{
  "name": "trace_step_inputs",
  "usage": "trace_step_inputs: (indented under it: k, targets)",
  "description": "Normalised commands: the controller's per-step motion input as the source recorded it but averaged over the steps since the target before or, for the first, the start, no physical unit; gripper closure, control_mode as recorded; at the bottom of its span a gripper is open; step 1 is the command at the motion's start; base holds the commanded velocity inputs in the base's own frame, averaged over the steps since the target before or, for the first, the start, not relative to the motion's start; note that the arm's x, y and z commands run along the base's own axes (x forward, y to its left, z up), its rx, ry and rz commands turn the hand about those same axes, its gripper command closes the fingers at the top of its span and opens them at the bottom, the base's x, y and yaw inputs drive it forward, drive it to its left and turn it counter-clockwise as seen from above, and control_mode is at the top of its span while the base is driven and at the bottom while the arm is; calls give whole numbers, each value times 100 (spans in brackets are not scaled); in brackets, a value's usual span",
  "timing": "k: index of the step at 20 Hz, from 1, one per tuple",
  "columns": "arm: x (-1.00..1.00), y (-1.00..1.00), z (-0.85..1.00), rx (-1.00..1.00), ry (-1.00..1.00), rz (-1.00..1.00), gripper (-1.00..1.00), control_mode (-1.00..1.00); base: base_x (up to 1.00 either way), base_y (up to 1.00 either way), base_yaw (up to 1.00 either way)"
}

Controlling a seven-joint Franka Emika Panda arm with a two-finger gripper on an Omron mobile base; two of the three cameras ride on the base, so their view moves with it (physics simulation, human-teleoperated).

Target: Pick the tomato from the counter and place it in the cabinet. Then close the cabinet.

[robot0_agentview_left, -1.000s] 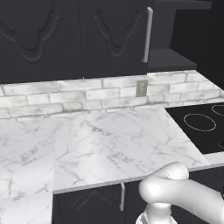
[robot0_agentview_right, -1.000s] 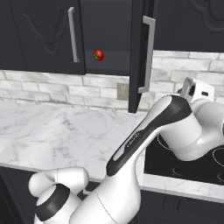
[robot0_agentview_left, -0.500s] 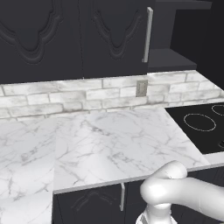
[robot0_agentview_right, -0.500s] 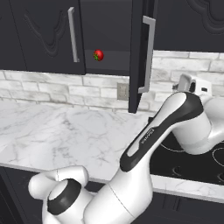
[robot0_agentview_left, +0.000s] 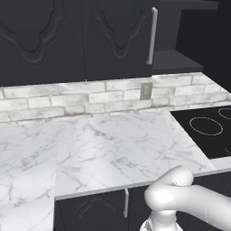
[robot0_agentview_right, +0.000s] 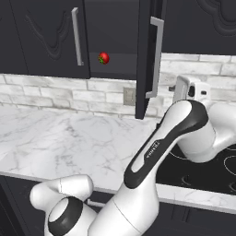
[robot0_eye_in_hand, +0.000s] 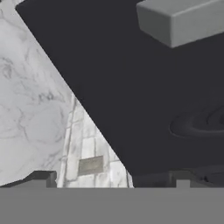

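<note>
1. Task item: the small glossy red tomato w/ green stem cap [robot0_agentview_right: 103, 57] sits on the dark shelf inside the tall matte-black wall cabinet [robot0_agentview_right: 46, 37], between the two carved doors. It's off the white marble table [robot0_agentview_right: 60, 138]. We judge placement done; door closure remains.

2. Door status: the right-hand carved black door [robot0_agentview_right: 144, 55] stands swung out, edge-on to the right base cam, w/ its long silver bar handle [robot0_agentview_right: 156, 57] facing the arm. The left door, w/ its own silver bar handle [robot0_agentview_right: 76, 36], looks flush.

3. Arm pose: white arm folded, elbow raised over the black glass cooktop [robot0_agentview_right: 216, 170], wrist just right of the open door, prob. positioned to push on the door's outer face.

4. Tool [robot0_eye_in_hand: 111, 180]: the fingertips stand wide apart, nothing between them. In the hand cam the door's black face is close ahead.
</note>
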Motion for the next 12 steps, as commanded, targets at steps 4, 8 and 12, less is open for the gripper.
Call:
trace_step_inputs:
  k: [4,8,12]
  targets:
    - [16,50,0,0,-4,7,-100,-100,0,0,0]
    - [8,45,0,0,-6,9,-100,-100,0,0,0]
    - [-12,37,26,0,-12,11,-100,-100,0,0,0]
